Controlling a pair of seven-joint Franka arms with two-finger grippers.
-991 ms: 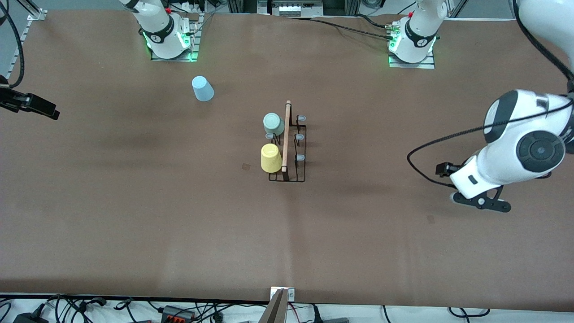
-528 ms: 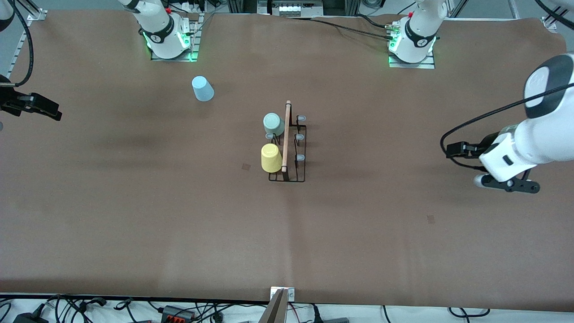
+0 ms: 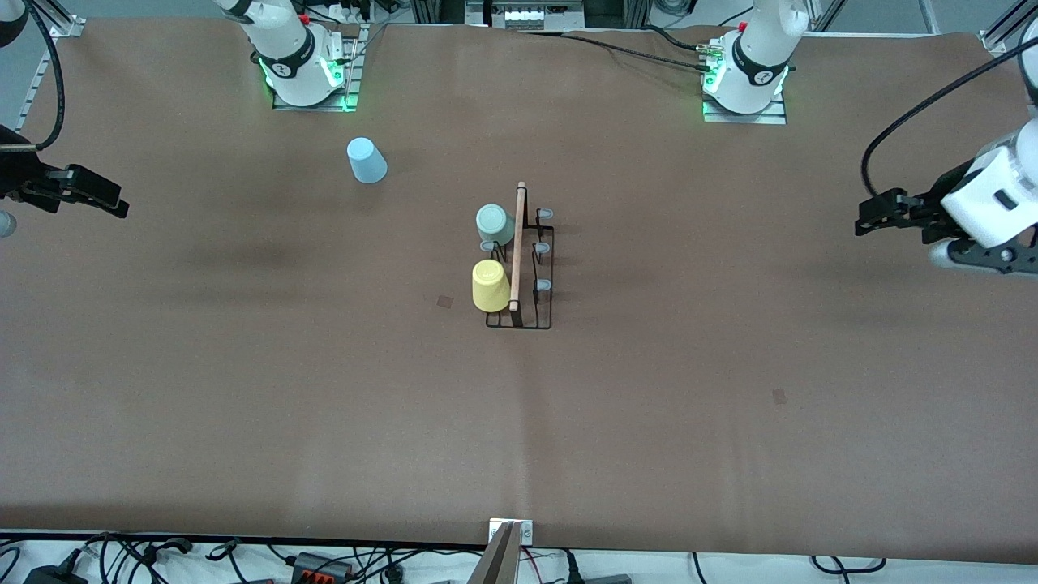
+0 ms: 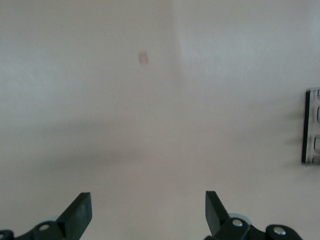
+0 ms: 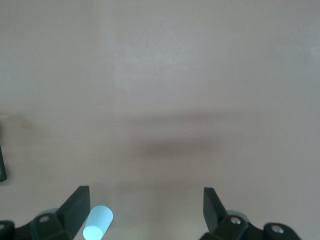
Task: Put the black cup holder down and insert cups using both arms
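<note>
although both arms are cut off at the edges, the left gripper (image 4: 148, 212) and right gripper (image 5: 146, 210) are shown with jaws spread over bare tabletop (image 3: 649, 422).

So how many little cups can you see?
3. The pale green cup and the yellow cup sit on the black cup holder. The light blue cup stands alone on the table, near the right arm's base.

No text, label or number can be read anywhere
</note>
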